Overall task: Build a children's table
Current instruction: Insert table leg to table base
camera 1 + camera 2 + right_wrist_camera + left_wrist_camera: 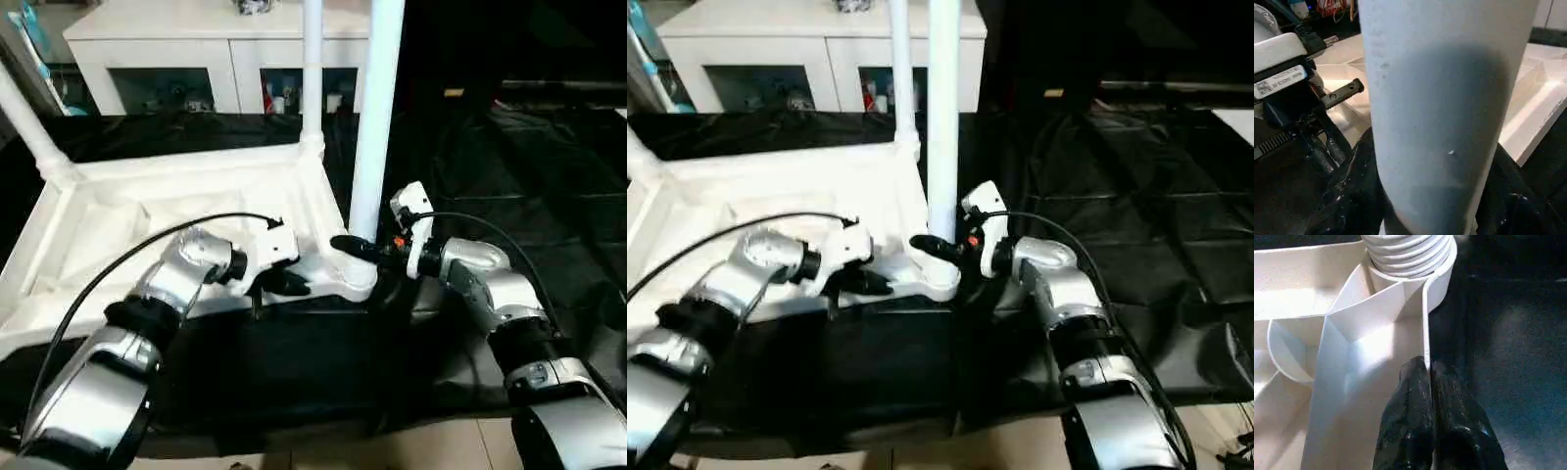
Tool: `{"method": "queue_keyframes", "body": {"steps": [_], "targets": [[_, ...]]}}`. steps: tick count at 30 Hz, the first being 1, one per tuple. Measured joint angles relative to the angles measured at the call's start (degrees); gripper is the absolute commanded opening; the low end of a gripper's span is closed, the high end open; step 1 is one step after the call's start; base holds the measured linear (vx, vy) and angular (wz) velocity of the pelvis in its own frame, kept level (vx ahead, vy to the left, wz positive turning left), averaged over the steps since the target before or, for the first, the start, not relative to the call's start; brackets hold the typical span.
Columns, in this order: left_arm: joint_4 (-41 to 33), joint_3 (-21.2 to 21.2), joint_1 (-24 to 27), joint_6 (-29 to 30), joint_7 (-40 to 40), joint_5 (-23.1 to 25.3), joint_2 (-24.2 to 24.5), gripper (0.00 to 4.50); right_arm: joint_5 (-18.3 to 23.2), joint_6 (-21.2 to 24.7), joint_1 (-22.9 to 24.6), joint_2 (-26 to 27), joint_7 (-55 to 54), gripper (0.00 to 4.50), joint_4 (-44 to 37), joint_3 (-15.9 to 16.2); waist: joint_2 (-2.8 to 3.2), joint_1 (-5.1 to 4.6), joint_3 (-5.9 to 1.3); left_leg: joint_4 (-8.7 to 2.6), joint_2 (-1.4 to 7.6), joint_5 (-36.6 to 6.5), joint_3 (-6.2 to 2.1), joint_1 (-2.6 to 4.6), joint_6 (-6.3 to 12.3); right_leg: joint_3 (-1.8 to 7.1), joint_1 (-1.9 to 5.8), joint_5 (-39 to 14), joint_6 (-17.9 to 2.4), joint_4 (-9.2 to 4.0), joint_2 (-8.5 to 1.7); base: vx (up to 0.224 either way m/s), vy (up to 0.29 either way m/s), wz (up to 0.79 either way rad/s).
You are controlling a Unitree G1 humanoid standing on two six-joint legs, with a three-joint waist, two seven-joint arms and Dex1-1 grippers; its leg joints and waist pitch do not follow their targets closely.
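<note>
The table top [147, 235] is lying upside down on the black cloth [509, 176], ribs and sockets facing up so the legs can be pushed in from above. Three legs are standing in sockets: one at the far left corner [29, 127], one at the far right corner [312, 69], and the nearest leg [377, 108] at the near right corner.

The right gripper [351, 245] is wrapping its black fingers around the base of that nearest leg, just above the corner socket [355, 277]; the right wrist view shows the tube sitting between them. It is probably gripping low to move the leg at its socket.

The left gripper [282, 282] is pinching the thin upright wall of the top's near edge, its fingers [1410, 401] clamped shut on either side of the rim beside the same socket. That hold appears meant to keep the light plastic top from sliding or lifting while the leg is being worked.

A white cabinet [196, 49] is standing beyond the cloth's far edge.
</note>
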Motion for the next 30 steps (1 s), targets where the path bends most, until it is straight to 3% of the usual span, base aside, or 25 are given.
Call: {"method": "queue_keyframes", "body": {"steps": [10,22,30], "targets": [[1.8,0.7,-0.5,-1.8,0.8,-0.1,-0.1,0.00,1.7,-2.5,0.7,2.3,-2.2,1.86,2.2,-3.6,0.07,0.01,0.25,-0.10,0.01,0.0,0.07,0.03,0.00,0.04,-0.04,0.0,0.0,-0.01,0.00,0.000,0.000,0.00],[4.0,1.2,-1.2,-2.2,1.6,0.0,-0.5,0.00,3.9,-8.7,4.5,5.7,-5.4,1.86,3.3,-7.4,0.32,0.07,0.40,-0.65,-0.05,0.0,0.15,0.27,-0.02,0.08,-0.04,-0.1,0.2,-0.08,0.00,0.000,0.000,0.00],[4.2,1.3,-1.4,-2.2,1.8,0.0,-1.1,0.00,3.7,-13.4,7.5,6.9,-6.9,1.86,1.7,-7.8,0.32,0.29,0.39,-1.23,-0.18,0.0,0.17,0.28,-0.02,0.08,0.00,-0.1,0.2,-0.61,-0.01,0.000,0.000,0.00]]}}
